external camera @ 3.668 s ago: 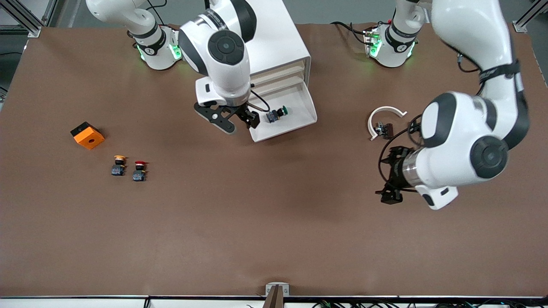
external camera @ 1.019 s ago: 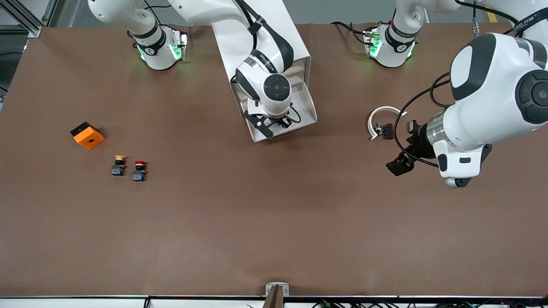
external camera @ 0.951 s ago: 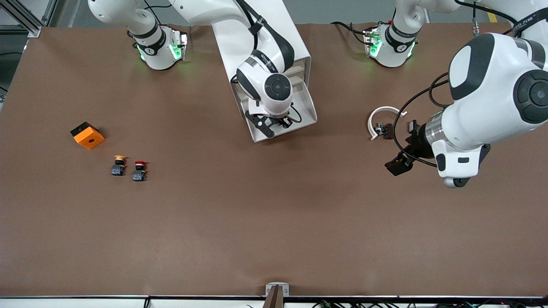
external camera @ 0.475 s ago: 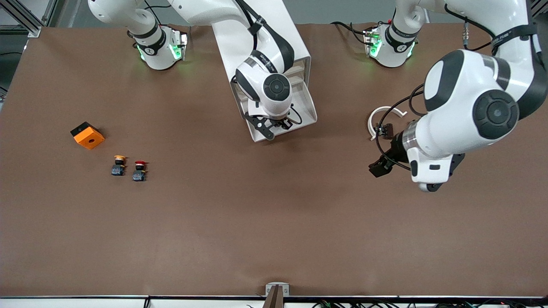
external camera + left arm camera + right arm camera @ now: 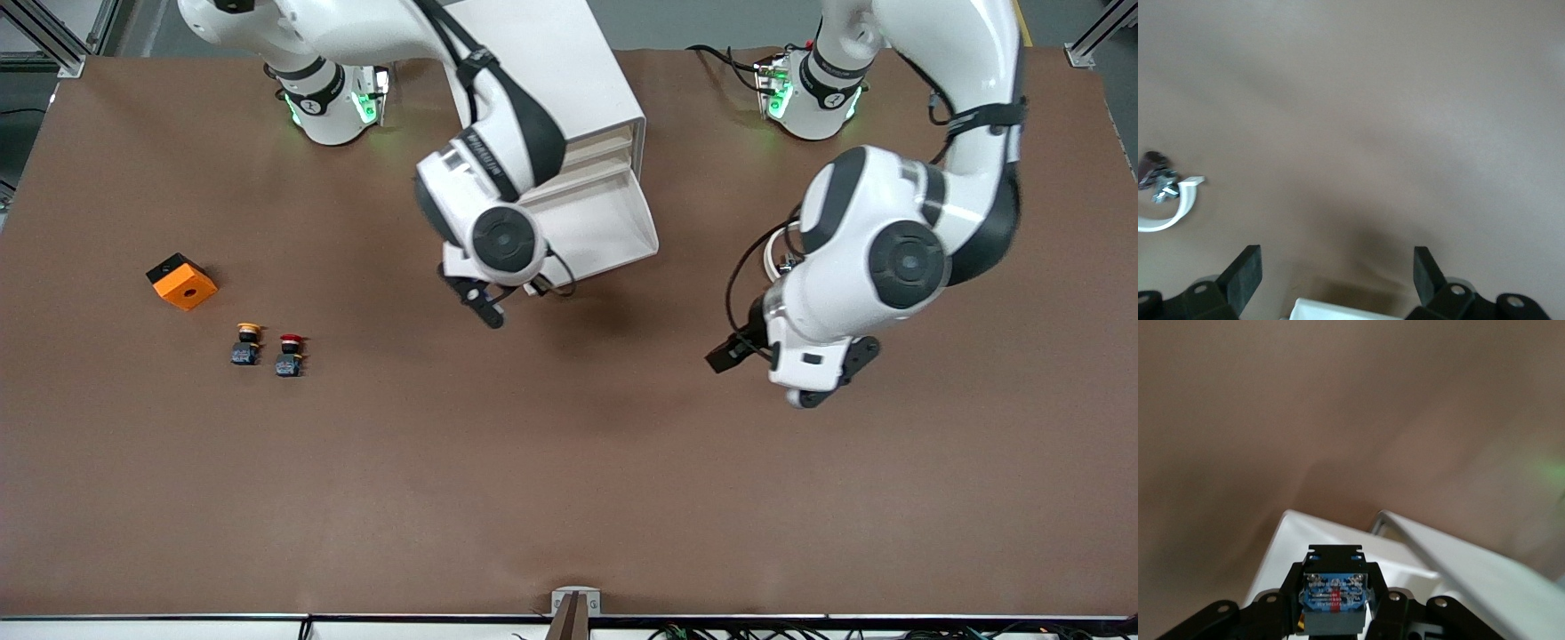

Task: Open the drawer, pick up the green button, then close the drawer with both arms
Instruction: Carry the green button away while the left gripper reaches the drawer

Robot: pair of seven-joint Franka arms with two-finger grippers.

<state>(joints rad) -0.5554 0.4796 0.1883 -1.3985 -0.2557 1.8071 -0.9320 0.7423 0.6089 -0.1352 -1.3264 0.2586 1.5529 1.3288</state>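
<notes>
From the front, my right gripper hangs over the table beside the pulled-out drawer, while my left gripper hovers over bare table. My left wrist view shows those fingers spread wide, gripping nothing. In my right wrist view the jaws clamp the button; its blue terminal end faces the camera, long axis running away along the fingers, cap hidden.

The front view looks steeply down from a high camera at the table edge facing both bases, taking in the whole brown top. The left wrist view looks past its own spread fingers at bare tabletop and the white curved bracket, also visible in the front view. The right wrist view sits close over the clamped button and the open drawer, shared with the front view.
</notes>
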